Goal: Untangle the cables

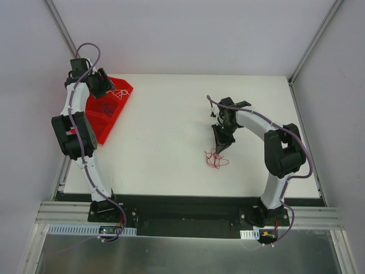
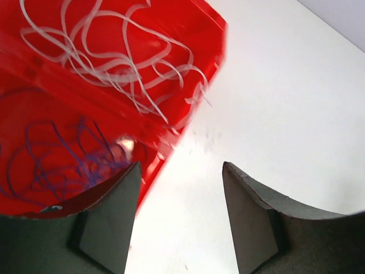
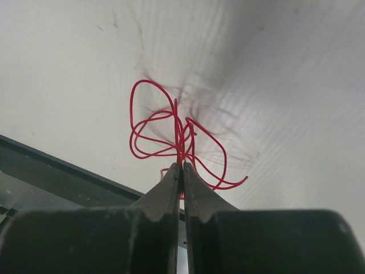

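Thin red cables (image 3: 149,119) (image 1: 215,160) curl in loops on the white table (image 1: 171,131). My right gripper (image 3: 182,165) (image 1: 220,145) is shut on a few of their strands just above the table. White cables (image 2: 114,63) (image 1: 120,93) lie in one compartment of the red tray (image 2: 199,28) (image 1: 108,123). Purple cables (image 2: 63,160) (image 1: 105,106) lie in the compartment beside it. My left gripper (image 2: 179,171) (image 1: 106,84) hangs open over the tray's edge with nothing between its fingers.
The red tray sits at the table's far left corner, partly under the left arm. Grey walls and metal frame posts (image 1: 63,28) enclose the table. A black base rail (image 1: 182,214) runs along the near edge.
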